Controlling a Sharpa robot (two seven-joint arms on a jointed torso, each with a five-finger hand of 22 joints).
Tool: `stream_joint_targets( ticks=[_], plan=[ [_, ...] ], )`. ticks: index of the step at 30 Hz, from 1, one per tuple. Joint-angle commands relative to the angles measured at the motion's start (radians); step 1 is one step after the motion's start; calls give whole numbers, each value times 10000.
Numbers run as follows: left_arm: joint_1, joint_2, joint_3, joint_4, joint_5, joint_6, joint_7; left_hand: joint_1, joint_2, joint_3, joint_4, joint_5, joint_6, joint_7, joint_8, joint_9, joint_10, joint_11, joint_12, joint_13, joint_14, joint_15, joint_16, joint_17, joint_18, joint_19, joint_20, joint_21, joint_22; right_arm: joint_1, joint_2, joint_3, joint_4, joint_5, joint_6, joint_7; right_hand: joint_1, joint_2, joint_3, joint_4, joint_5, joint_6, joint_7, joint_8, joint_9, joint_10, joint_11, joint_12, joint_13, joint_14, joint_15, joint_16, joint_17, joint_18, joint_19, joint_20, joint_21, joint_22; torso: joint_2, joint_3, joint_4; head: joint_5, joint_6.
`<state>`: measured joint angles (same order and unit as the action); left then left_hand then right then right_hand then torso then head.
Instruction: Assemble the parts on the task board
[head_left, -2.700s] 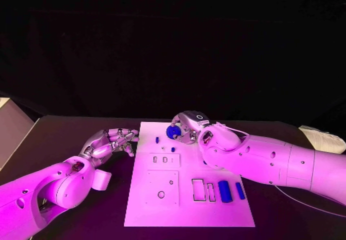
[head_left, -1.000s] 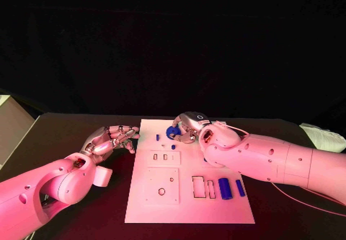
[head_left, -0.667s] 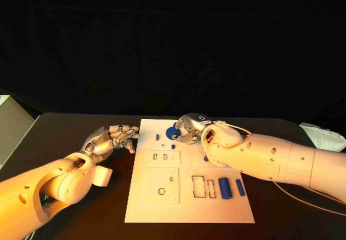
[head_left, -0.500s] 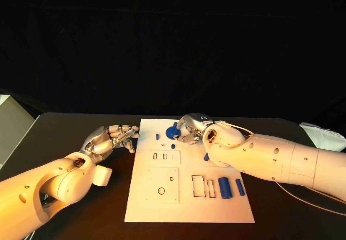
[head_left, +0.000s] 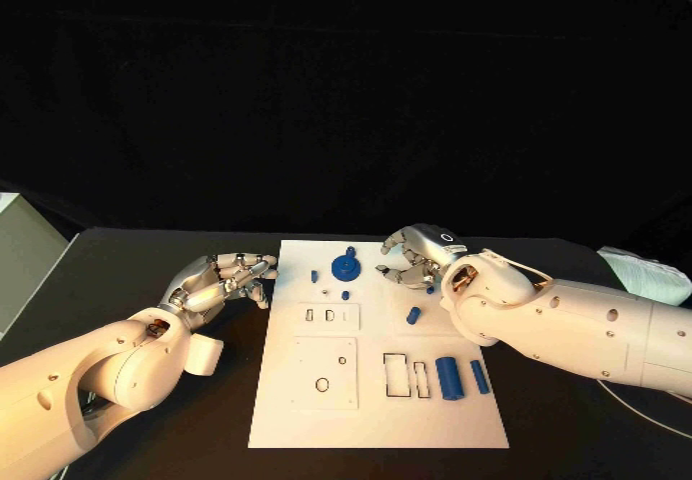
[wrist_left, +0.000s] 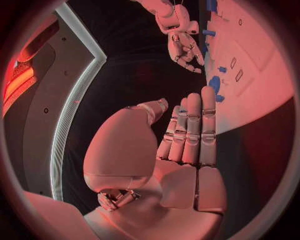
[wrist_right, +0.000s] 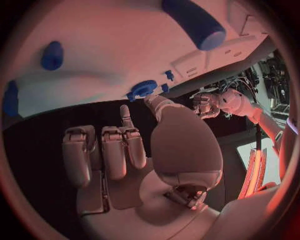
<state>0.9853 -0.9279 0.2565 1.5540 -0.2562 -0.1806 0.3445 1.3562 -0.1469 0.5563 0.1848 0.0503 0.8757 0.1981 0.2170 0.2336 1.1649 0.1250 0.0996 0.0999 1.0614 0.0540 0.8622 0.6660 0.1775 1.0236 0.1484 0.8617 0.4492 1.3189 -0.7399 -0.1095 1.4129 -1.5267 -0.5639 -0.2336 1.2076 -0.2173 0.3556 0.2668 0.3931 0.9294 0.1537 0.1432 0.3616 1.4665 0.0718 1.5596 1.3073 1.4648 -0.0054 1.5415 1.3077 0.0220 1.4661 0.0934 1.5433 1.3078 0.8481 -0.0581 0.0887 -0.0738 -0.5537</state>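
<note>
The white task board (head_left: 378, 420) lies in the middle of the table. A blue gear (head_left: 346, 267) stands near its far edge, also seen as the blue gear (wrist_right: 144, 89) in the right wrist view. My right hand (head_left: 415, 258) hovers just right of the gear, fingers apart, holding nothing. A short blue piece (head_left: 414, 315) lies close below that hand. Two blue cylinders (head_left: 449, 378) lie side by side at the board's right. My left hand (head_left: 224, 281) hangs off the board's left edge, empty, fingers straight in the left wrist view (wrist_left: 187, 135).
Small blue pegs (head_left: 315, 274) stand near the gear. Rectangular slots (head_left: 397, 376) and two raised plates (head_left: 325, 371) mark the board's middle. A pale object (head_left: 635, 268) lies at the table's right edge. Dark table surrounds the board.
My right hand has let go of the blue gear and moved to the right of it. The gear stays on the board. The left hand has not moved.
</note>
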Motion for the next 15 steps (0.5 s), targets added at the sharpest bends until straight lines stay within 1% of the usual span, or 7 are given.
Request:
stream_joint_targets(
  ticks=[1, 2, 5, 9, 12, 14, 15],
  plan=[
    [-13, 24, 4, -6, 19, 162, 90, -67, 26, 48, 17, 28, -57, 24, -60, 12, -71, 33, -53, 16, -54, 16, 68, 8, 51, -63, -26, 57, 18, 12, -464, 30, 240, 981, -523, 810, 412, -122, 107, -207, -291, 23, 8, -80, 5, 893, -21, -47, 2496, 862, -39, -18, 1759, -119, 915, -38, -61, 2261, -15, 8, -44, -13, 32],
    [-16, 28, 4, -11, 19, 160, 97, -66, 19, 49, 13, 28, -58, 24, -61, 12, -74, 33, -54, 16, -60, 17, 66, 8, 52, -69, -25, 60, 20, 14, -613, 36, 253, 1244, -367, 1051, 616, -174, 147, -324, -484, 14, 19, -92, 4, 869, -13, -72, 2474, 854, -36, -32, 1726, -114, 908, -37, -80, 2243, -17, 13, -53, -7, 39],
    [-30, 38, 4, -21, 19, 150, 110, -59, -6, 70, -13, 28, -71, 37, -70, 18, -104, 46, -64, 19, -147, 31, 24, -7, 49, -139, -13, 69, 29, 16, -978, 47, 206, 1889, 102, 1714, 1104, -206, 272, -575, -968, -14, 39, -127, -3, 759, 6, -190, 2375, 848, -25, -45, 1715, -95, 879, -25, -147, 2176, -22, 50, -75, 18, 31],
    [-80, 60, 4, -34, 19, 164, 119, -52, -18, 87, -31, 29, -81, 48, -76, 21, -128, 59, -72, 20, -201, 42, -7, -20, 48, -189, -3, 71, 32, 17, -1548, 65, 56, 2506, 751, 2566, 1512, -327, 333, -832, -1135, -32, 43, -155, -11, 717, 11, -234, 2339, 867, -20, -16, 1810, -99, 881, -18, -136, 2192, -44, 91, -67, -74, 15],
    [-107, 67, 4, -40, 19, 175, 124, -40, -25, 97, -48, 29, -83, 51, -78, 24, -136, 60, -74, 22, -218, 45, -17, -24, 49, -209, 1, 74, 35, 17, -1875, 71, -75, 2710, 1072, 2931, 1706, -451, 316, -976, -1179, -50, 32, -173, -16, 700, 5, -253, 2324, 882, -26, 7, 1876, -109, 894, -19, -102, 2231, -57, 105, -65, -158, 1],
    [-126, 70, 4, -45, 3, 171, 112, -33, -29, 100, -57, 29, -83, 49, -77, 25, -138, 61, -74, 22, -222, 45, -19, -25, 49, -215, 2, 76, 36, 19, -2051, 75, -195, 2822, 1233, 3114, 1756, -497, 298, -1015, -1193, -61, 26, -183, -19, 694, 1, -259, 2319, 884, -28, 11, 1890, -111, 897, -21, -94, 2240, -61, 115, -69, -177, -12],
    [-135, 72, 4, -46, -21, 166, 98, -22, -39, 104, -73, 28, -82, 49, -77, 27, -140, 60, -73, 24, -225, 45, -20, -26, 51, -223, 3, 81, 39, 20, -2129, 78, -271, 2880, 1311, 3193, 1781, -517, 289, -1034, -1200, -69, 21, -189, -21, 690, -2, -263, 2315, 889, -32, 19, 1912, -115, 901, -22, -83, 2251, -65, 124, -78, -156, -23]
  ],
)
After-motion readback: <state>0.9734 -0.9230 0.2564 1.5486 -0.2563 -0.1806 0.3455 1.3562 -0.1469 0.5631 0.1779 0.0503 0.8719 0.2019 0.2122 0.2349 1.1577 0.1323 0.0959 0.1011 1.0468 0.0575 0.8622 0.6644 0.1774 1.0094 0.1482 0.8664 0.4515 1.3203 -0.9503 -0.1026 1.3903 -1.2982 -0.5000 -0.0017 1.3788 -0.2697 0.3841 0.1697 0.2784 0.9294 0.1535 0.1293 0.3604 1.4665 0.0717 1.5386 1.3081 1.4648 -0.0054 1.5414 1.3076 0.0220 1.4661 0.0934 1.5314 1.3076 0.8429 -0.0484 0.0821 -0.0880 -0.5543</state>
